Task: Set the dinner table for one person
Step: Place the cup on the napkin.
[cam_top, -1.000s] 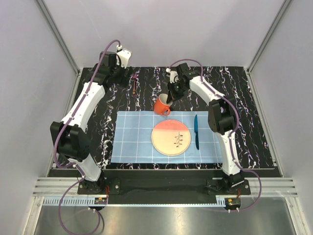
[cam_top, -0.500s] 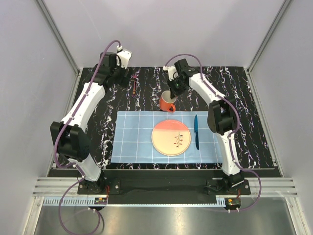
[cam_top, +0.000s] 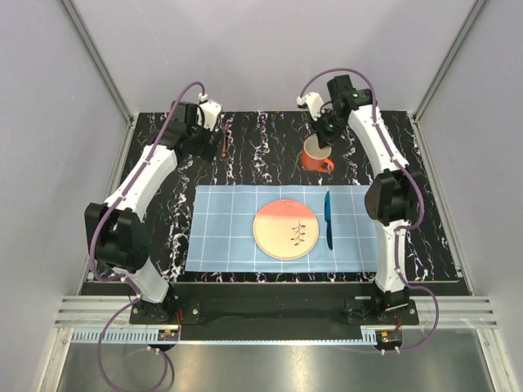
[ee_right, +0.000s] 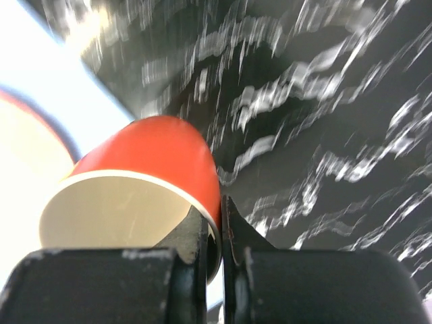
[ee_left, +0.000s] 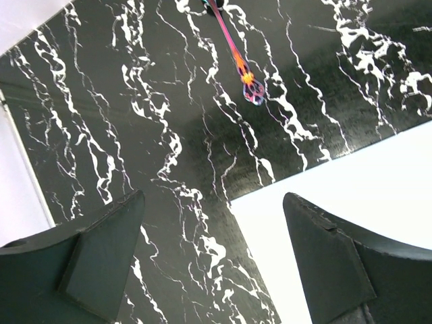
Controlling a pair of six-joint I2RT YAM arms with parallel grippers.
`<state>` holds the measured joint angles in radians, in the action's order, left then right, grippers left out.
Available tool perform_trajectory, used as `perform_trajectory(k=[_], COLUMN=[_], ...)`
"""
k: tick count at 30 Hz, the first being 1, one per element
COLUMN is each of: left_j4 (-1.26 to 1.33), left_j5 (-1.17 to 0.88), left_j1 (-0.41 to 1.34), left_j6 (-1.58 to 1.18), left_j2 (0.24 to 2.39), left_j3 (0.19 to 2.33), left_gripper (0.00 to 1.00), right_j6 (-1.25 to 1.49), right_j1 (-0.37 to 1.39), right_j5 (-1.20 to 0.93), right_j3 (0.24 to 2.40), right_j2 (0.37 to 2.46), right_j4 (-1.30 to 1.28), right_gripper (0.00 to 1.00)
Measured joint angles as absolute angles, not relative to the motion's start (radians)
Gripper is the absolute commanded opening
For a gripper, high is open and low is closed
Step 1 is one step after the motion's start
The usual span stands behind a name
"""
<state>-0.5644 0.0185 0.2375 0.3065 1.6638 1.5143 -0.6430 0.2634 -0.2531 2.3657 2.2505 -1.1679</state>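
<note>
So from the top view, the desk (cam_top: 245, 155) is the big black marble-looking slab under everything, and the blue checked mat (cam_top: 221, 229) lies at its 6 o'clock side with the plate (cam_top: 286, 231) in the middle of it. The knife (cam_top: 328, 219) is at the plate's 3 o'clock, right where you'd want it. The orange mug (cam_top: 315, 157) is off the mat at roughly 1 o'clock from the plate, and the right hand (cam_top: 324, 140) has it by the rim, which looks like the usual drink spot above the knife. I can't tell if it's down on the desk yet. The left hand (cam_top: 209, 140) is up around 11 o'clock near the spoon (cam_top: 224, 140), not touching it. In the left wrist view, the left hand (ee_left: 212, 202) is spread wide over bare desk (ee_left: 135, 135), with the spoon (ee_left: 239, 67) ahead at 12 o'clock and nothing between them, so my guess is that's the next pickup. The right wrist view is blurry, but the right hand (ee_right: 216, 216) is clearly pinching the mug (ee_right: 155, 155) wall, one finger inside and one outside. Nothing near it to bump.
</note>
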Motion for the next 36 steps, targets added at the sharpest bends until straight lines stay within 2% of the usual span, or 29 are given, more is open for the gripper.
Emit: perform_trajectory(k=[5, 8, 11, 18, 25, 36], left_j4=[-0.569, -0.567, -0.567, -0.567, -0.568, -0.582], left_j5=[0.003, -0.004, -0.01, -0.021, -0.03, -0.038], left_j1=[0.236, 0.236, 0.236, 0.236, 0.236, 0.241], left_j6=[0.306, 0.306, 0.305, 0.305, 0.318, 0.341], left_j2=[1.636, 1.629, 1.623, 1.622, 1.622, 1.622], left_j3=[1.477, 1.47, 1.464, 1.463, 1.463, 1.471], left_gripper=[0.9, 0.9, 0.9, 0.91, 0.92, 0.93], right_j6=[-0.736, -0.78, -0.809, -0.833, -0.864, -0.868], right_j1=[0.203, 0.174, 0.149, 0.065, -0.026, -0.031], right_j5=[-0.216, -0.175, -0.157, -0.159, -0.159, -0.197], right_j3=[2.056, 1.824, 1.697, 1.579, 1.469, 1.429], right_j2=[2.14, 2.033, 1.949, 1.831, 1.813, 1.814], right_j4=[-1.153, -1.056, -1.029, -0.931, -0.877, -0.823], right_gripper=[0.0, 0.0, 0.0, 0.0, 0.0, 0.0])
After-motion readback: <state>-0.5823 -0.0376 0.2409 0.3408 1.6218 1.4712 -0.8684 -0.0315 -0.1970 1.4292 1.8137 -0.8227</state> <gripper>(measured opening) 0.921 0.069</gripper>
